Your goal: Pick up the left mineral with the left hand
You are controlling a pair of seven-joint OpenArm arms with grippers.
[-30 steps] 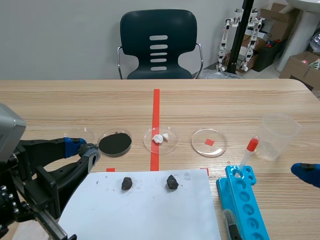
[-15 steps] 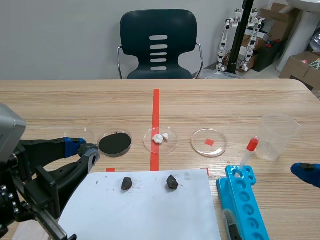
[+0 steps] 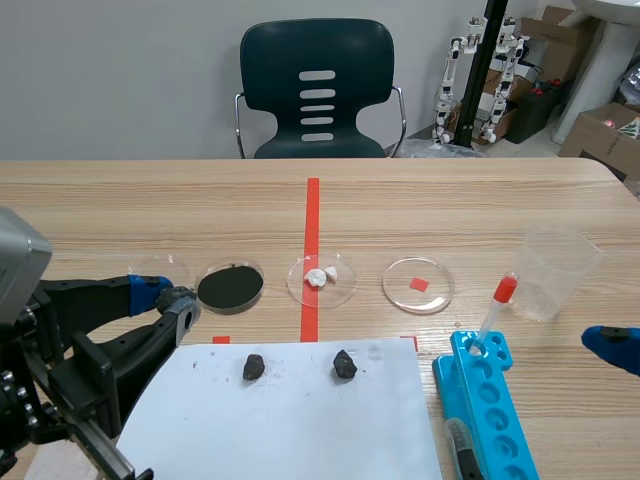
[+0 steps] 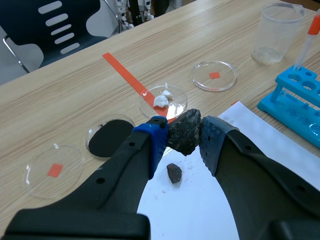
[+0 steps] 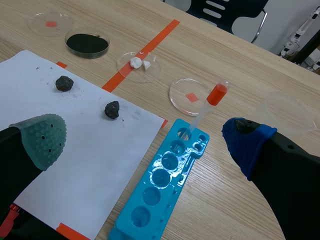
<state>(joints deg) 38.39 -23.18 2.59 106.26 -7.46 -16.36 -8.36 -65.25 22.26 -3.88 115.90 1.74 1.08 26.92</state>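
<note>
My left gripper (image 4: 183,136) is shut on a dark grey mineral (image 4: 184,129), which is held between its blue pads above the table. In the scene view that gripper (image 3: 166,297) hangs at the left, just off the white paper's (image 3: 290,420) corner. Two more dark minerals lie on the paper: one on the left (image 3: 254,367) and one on the right (image 3: 344,363). The wrist view shows one of them (image 4: 174,173) under the gripper. My right gripper (image 5: 142,137) is open over the paper's edge and the blue rack, holding nothing.
A row of petri dishes lies beyond the paper: one with a red square (image 3: 160,268), one with black powder (image 3: 231,286), one with white lumps (image 3: 321,278), one with a red square (image 3: 417,285). A blue tube rack (image 3: 488,405) holds a red-capped pipette (image 3: 497,305). A clear cup (image 3: 557,272) stands at right.
</note>
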